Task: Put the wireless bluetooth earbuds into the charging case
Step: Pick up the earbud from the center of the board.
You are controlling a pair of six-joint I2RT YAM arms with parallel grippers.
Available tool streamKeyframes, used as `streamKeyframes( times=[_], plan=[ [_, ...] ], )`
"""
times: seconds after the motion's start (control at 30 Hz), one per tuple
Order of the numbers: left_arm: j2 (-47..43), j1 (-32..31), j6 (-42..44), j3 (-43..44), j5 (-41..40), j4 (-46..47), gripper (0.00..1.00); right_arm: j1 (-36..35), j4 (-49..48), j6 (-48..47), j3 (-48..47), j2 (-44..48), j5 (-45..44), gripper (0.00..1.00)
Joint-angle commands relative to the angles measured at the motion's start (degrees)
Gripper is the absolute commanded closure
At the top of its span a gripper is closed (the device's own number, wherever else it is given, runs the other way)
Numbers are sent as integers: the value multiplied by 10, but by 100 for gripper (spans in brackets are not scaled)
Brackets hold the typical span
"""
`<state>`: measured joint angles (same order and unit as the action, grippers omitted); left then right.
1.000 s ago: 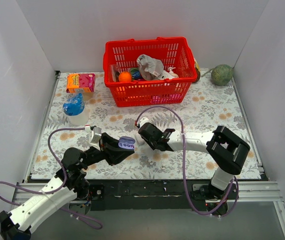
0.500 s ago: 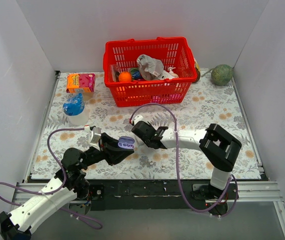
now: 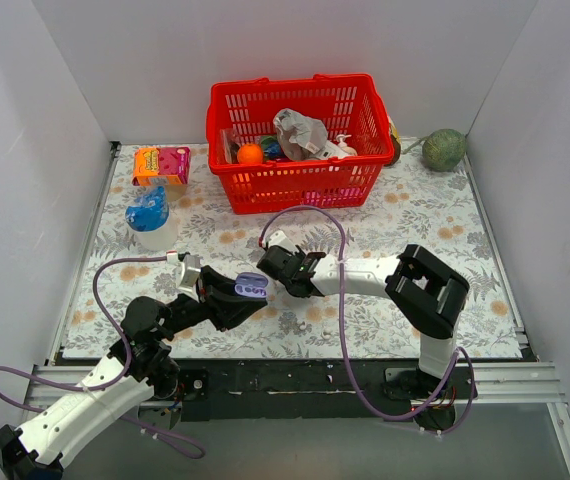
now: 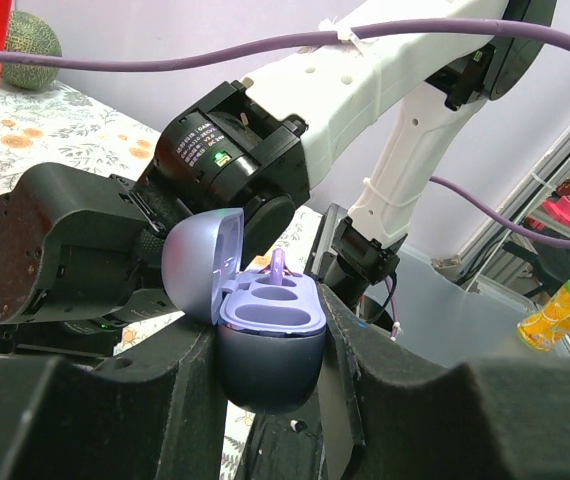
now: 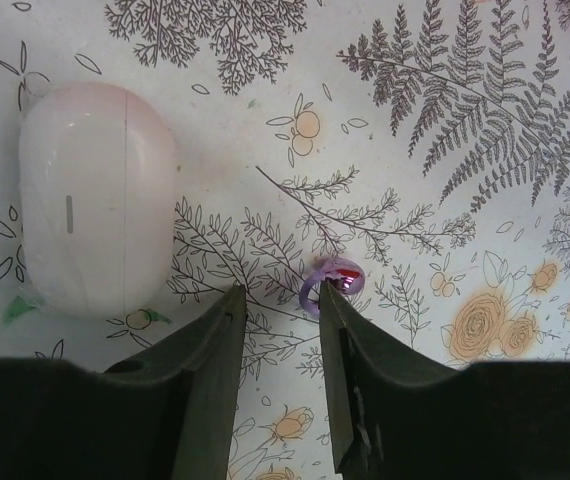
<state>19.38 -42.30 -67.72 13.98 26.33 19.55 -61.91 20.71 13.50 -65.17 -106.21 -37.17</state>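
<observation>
My left gripper point(image 3: 248, 293) is shut on the purple charging case point(image 4: 270, 340) and holds it upright above the table. Its lid is open, and one purple earbud point(image 4: 278, 264) stands in the far slot. The two nearer slots are empty. The case also shows in the top view point(image 3: 253, 286). My right gripper point(image 5: 280, 295) is open, pointing down at the floral cloth. A glossy purple earbud point(image 5: 333, 280) lies on the cloth at the tip of its right finger, not between the fingers. In the top view the right gripper point(image 3: 277, 270) is just right of the held case.
A closed pale pinkish-white oval case point(image 5: 95, 200) lies on the cloth left of my right fingers. A red basket point(image 3: 295, 140) of items stands at the back. An orange and pink box point(image 3: 161, 164), a blue bottle point(image 3: 150, 215) and a green melon point(image 3: 445, 150) are further off.
My right arm has shifted slightly left, its gripper still close to the case in my left gripper. The left arm and case have not moved.
</observation>
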Motion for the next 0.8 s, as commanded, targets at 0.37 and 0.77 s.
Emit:
streamKeyframes(
  times=[0.37, 0.77],
  plan=[
    [-2, 2, 8, 17, -3, 0, 100, -8, 32, 26, -22, -11, -27, 57],
    [-4, 2, 7, 14, -1, 0, 100, -7, 17, 29, -9, -12, -6, 57]
  ],
)
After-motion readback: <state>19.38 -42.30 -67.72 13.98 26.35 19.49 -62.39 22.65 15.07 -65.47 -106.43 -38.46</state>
